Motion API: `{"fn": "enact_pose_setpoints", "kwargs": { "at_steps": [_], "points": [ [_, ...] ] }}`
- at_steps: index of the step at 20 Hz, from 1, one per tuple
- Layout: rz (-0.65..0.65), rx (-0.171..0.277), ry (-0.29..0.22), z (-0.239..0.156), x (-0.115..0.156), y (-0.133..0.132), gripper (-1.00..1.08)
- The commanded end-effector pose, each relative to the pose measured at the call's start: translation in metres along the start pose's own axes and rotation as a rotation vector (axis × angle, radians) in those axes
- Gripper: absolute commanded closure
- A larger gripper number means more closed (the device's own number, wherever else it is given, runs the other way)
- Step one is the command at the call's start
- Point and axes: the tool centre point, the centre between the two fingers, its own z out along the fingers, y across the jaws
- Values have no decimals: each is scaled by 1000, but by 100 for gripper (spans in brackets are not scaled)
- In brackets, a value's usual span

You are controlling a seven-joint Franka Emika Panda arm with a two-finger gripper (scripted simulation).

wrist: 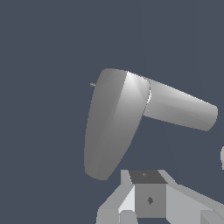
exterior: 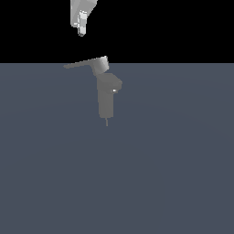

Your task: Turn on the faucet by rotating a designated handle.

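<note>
Faucet upright on grey floor, handle jutting toward exterior view's left. Gripper above blade, apart; whether open or closed impossible to tell. Lower beside blade tip, push sideways.

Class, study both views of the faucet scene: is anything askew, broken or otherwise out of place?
Nothing stands out. The faucet stands upright on the floor, its handle pointing toward the exterior view's left, intact. The gripper hangs above the handle, clear of it; whether its jaws are open cannot be told.
</note>
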Motion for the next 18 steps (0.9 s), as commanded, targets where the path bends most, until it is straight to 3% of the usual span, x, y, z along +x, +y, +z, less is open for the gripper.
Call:
{"fn": "enact_pose_setpoints", "kwargs": {
  "at_steps": [1, 9, 18],
  "points": [
    [56, -13, 10, 16, -1, -18, 108],
    [204, -49, 49, 68, -9, -66, 108],
    [288, -67, 80, 104, -17, -91, 108]
  ]
}}
